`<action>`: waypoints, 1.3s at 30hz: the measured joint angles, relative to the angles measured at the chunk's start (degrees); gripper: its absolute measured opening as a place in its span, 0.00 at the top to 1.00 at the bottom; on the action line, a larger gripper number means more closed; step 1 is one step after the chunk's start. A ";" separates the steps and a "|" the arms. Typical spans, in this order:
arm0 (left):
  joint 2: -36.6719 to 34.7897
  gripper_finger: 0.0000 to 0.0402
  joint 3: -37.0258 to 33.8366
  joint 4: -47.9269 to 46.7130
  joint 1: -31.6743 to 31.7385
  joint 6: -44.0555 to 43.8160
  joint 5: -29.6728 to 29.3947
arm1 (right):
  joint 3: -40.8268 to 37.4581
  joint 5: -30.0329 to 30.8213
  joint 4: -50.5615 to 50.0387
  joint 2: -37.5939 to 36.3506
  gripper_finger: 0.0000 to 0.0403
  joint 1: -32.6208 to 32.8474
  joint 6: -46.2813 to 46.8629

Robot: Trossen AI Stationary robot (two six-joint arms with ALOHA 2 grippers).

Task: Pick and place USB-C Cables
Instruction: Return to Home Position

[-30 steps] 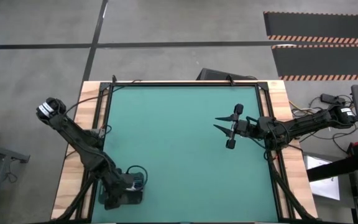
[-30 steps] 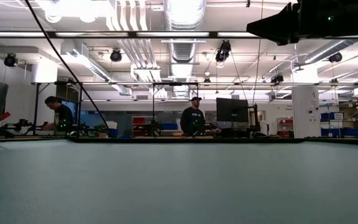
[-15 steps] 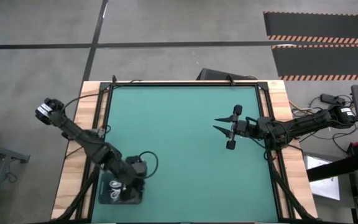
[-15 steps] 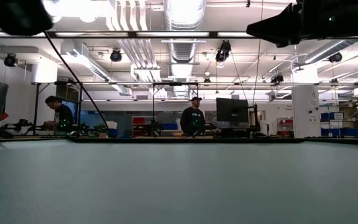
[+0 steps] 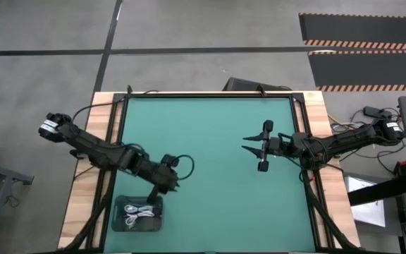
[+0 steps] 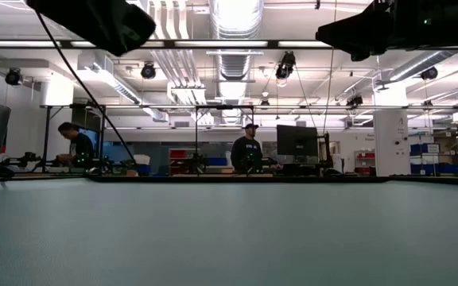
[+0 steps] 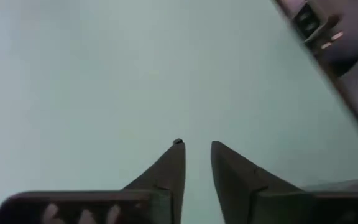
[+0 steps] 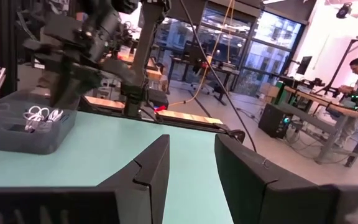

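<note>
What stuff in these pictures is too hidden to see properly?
1. Full count: the high view shows only white cables in the black bin; anything dark would blend in.
2. Bin's bottom: its wall hides it in the right wrist view.
3. The left arm and right arm: cut off by the low view's top edge.

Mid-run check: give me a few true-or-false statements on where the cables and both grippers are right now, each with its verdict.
1. The white cables lie inside the bin. True.
2. The left gripper holds a cable. False: its fingers are apart with nothing between them.
3. The right gripper is above the bin. False: it hovers open over the right side of the mat, far from the bin.
4. No cable lies on the mat. True, as far as the high view shows.
</note>
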 joint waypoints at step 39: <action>-19.73 0.99 -12.66 10.85 12.33 20.51 1.51 | 0.02 0.50 -19.45 -21.14 0.71 -0.02 -0.74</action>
